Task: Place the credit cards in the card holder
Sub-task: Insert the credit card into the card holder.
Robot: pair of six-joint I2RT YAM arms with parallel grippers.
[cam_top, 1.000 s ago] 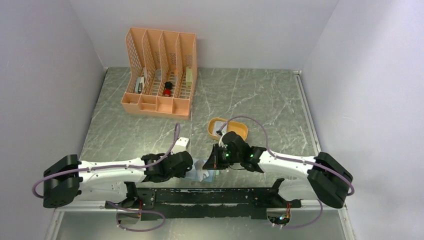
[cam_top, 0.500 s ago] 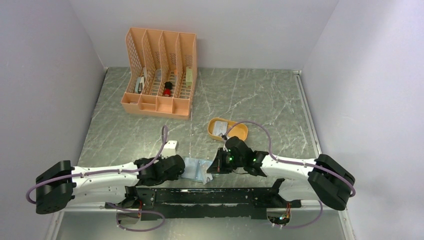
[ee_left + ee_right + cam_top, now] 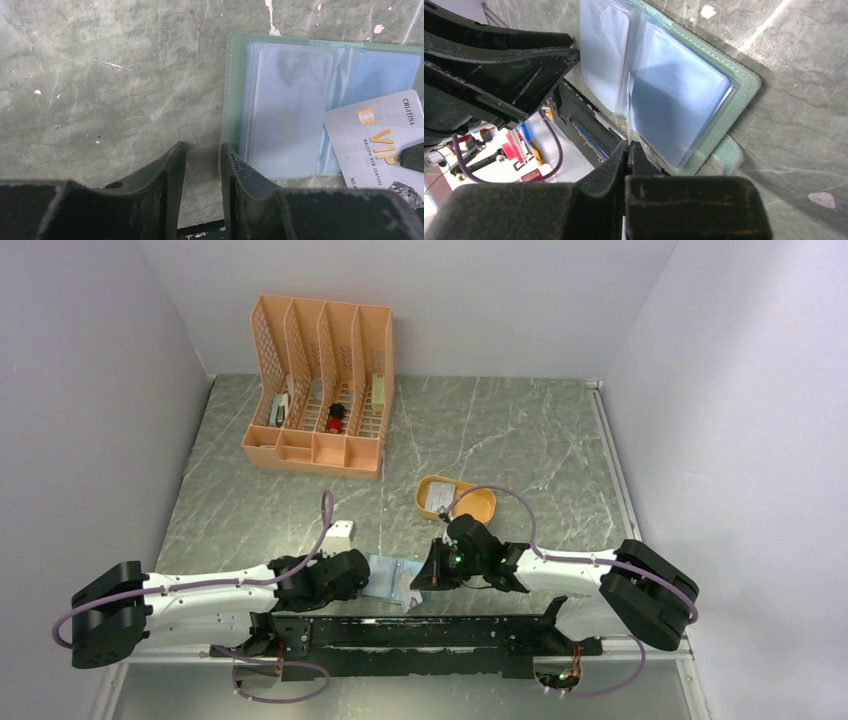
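The card holder point(image 3: 290, 105) lies open on the table near the front edge point(image 3: 385, 578), green rim around pale blue sleeves. My left gripper point(image 3: 202, 149) stands partly open with only bare table between its fingers. Its right fingertip point(image 3: 231, 160) rests at the holder's left edge. A silver credit card point(image 3: 372, 142) printed "VIP" lies slanted over the holder's right sleeves, and my right gripper point(image 3: 628, 146) is shut on it. In the right wrist view the card point(image 3: 629, 112) shows edge-on, running from the jaws into the sleeves of the card holder point(image 3: 684, 95).
A peach lattice organizer point(image 3: 320, 390) stands at the back left. A mustard-yellow oval tray point(image 3: 455, 498) sits behind my right gripper point(image 3: 425, 578). A small white block point(image 3: 342, 533) is part of my left gripper point(image 3: 360, 576). A black rail point(image 3: 420, 630) runs along the near edge.
My left arm has shifted slightly to the left, uncovering a little more of the open card holder, and its jaws have narrowed a little. My right gripper has come nearer and lower with the card.
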